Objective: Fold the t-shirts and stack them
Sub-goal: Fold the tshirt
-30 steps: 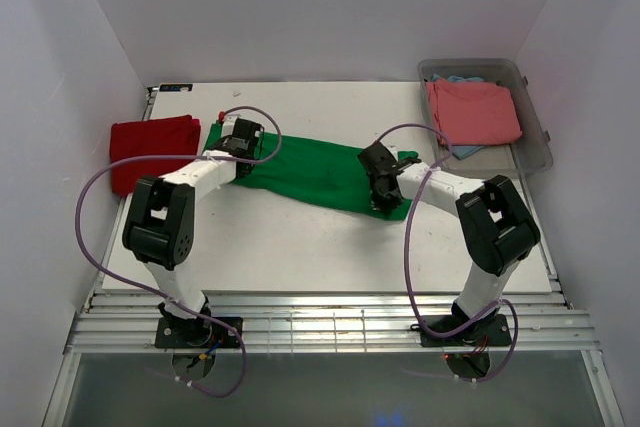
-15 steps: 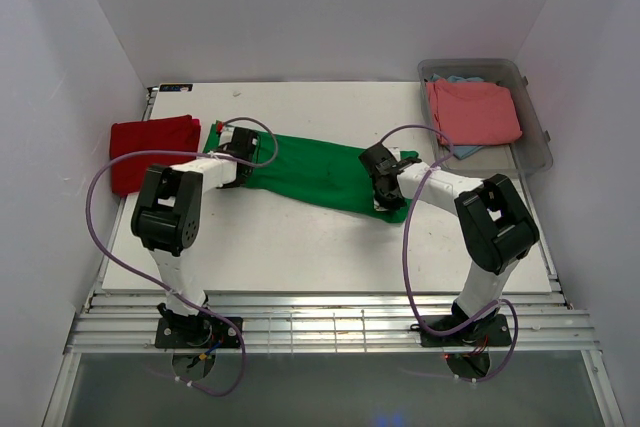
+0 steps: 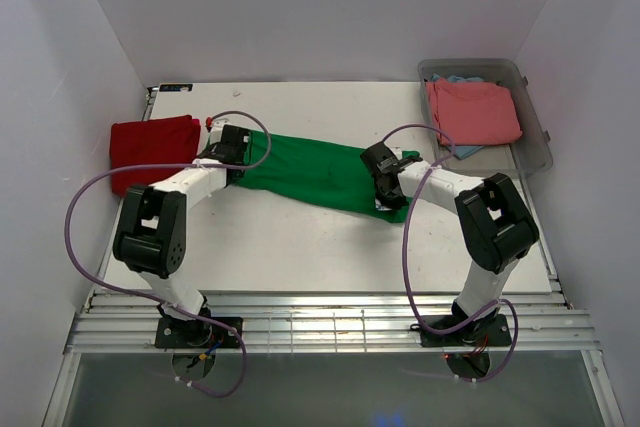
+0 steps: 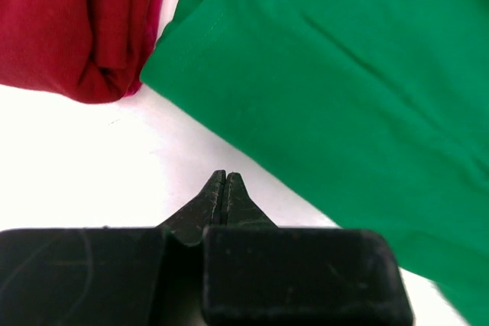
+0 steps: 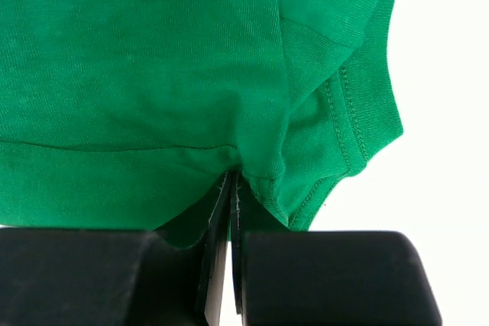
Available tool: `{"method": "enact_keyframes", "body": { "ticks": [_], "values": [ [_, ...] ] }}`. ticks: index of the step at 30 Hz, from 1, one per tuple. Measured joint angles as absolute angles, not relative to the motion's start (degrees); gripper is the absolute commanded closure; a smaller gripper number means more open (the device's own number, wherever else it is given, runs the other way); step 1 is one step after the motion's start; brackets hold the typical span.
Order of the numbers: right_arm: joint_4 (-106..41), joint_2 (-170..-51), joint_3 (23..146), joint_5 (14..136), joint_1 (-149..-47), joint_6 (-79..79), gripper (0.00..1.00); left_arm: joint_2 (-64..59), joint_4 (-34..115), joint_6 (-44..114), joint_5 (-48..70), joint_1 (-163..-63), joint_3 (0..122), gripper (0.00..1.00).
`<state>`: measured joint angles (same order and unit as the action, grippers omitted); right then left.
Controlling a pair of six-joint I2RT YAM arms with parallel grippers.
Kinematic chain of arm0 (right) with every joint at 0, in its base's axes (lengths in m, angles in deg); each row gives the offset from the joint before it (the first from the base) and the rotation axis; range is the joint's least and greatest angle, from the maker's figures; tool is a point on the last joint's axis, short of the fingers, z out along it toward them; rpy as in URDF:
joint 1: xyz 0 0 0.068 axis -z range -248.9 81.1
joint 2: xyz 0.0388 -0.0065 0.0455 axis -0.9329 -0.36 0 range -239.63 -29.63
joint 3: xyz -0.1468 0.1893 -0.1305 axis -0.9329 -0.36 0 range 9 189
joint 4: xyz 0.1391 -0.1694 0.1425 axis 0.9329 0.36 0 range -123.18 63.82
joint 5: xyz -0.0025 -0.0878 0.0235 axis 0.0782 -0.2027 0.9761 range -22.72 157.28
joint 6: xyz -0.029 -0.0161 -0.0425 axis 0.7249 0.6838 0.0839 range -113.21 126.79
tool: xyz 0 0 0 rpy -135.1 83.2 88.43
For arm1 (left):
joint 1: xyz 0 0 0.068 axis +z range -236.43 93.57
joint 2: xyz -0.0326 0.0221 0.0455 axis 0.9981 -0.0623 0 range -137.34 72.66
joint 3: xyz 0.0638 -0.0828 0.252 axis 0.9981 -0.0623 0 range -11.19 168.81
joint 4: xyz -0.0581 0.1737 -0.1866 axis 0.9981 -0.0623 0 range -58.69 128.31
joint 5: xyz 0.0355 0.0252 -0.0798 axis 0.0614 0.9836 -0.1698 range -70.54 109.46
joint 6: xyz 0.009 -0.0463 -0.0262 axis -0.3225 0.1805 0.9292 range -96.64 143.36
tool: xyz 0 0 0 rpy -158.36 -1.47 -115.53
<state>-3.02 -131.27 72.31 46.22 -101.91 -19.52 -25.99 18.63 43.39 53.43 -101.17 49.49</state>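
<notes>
Upper left of the top view: red t-shirt (image 3: 150, 147), folded into a block on the table (image 3: 300, 237). The left wrist view crops it at the upper left, so only a rolled edge shows. Layer count is not readable.

Next, the left gripper (image 4: 224, 187): fingers pressed together with nothing between them, tips over bare table just below where the red meets the green t-shirt (image 3: 315, 172). From above, its tips are hidden under the wrist.

The green t-shirt lies as a long band across the table centre, slanting down to the right. Its left corner looks to be touching the red one. Cloth is mostly smooth with a few shallow creases, and the stitched hem is visible. Its right end is bunched and partly hidden under the right gripper (image 5: 231, 188), which is clamped on a fold of the hem.

Far right: clear bin (image 3: 535, 127) holds the folded salmon-pink t-shirt (image 3: 475, 112). The light blue t-shirt (image 3: 462, 78) is mostly buried beneath it, with only edges showing.
</notes>
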Motion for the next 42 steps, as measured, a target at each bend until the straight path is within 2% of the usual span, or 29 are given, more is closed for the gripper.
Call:
{"method": "enact_keyframes", "body": {
  "ticks": [20, 32, 42],
  "values": [
    [-1.91, -131.27, 72.44, 46.22, -101.26, -19.56, 0.92, -34.17, 25.53, 42.21, 49.78, -98.22, 51.22, 1.0],
    [-1.1, -131.84, 73.1, 46.22, -100.73, -19.47, 0.92, -30.25, 27.81, 43.37, 48.54, -98.09, 46.94, 1.0],
    [-0.49, -132.21, 73.62, 46.25, -100.73, -19.32, 0.92, -27.63, 29.49, 43.3, 48.41, -97.96, 48.62, 1.0]
  ]
}}
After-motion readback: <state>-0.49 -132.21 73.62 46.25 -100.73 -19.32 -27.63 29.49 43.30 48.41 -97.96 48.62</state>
